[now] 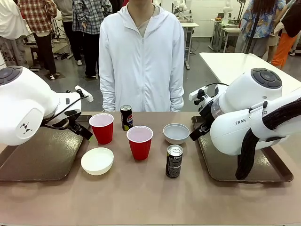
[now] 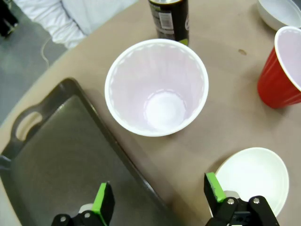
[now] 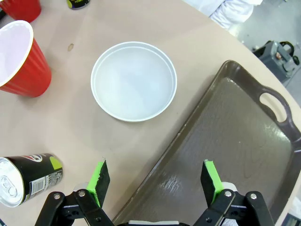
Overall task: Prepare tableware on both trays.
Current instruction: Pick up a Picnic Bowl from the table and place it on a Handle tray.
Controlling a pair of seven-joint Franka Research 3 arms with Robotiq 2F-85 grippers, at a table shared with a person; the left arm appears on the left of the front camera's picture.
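The left jaws gape empty, facing a red cup (image 2: 156,87) beside the left tray (image 2: 61,155), while the right jaws gape empty, facing the pale bowl (image 3: 134,81) beside the right tray (image 3: 225,141).

— What stands past the brown tabletop (image 1: 141,202)?
— A person (image 1: 141,61) in a white zipped hooded jacket, right at its far edge, arms hanging.
— And farther back?
— Grey floor (image 1: 200,75), a white table (image 1: 235,63) off to the right, and several bystanders (image 1: 87,23), one in a plaid shirt (image 1: 36,14).
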